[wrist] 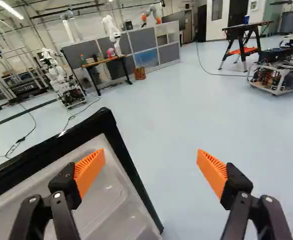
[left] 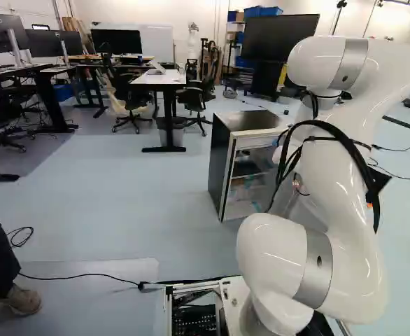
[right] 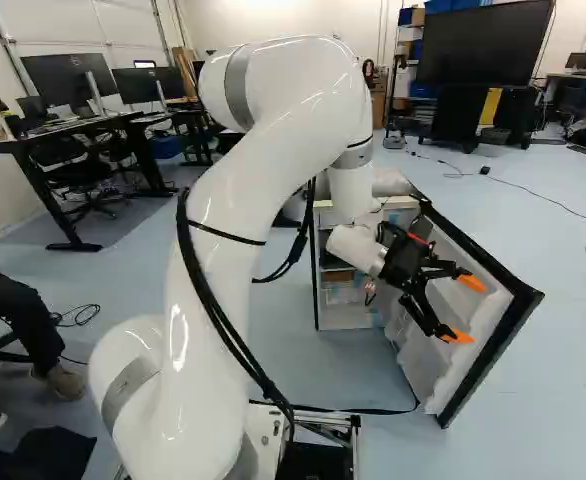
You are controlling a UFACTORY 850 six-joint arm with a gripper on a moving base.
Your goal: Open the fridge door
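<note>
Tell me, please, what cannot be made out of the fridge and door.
Outer face of the door, right base view: turned away.
Most of the door, left base view: behind the arm.
Part of it, wrist view: cut off by edge.
Items inside the fridge, left base view: too small.

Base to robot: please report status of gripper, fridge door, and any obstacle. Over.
Gripper open, holding nothing. Fridge door wide open, gripper at its inner side. Possible obstacle: dark cord or strip low by door; cannot tell if it catches.
</note>
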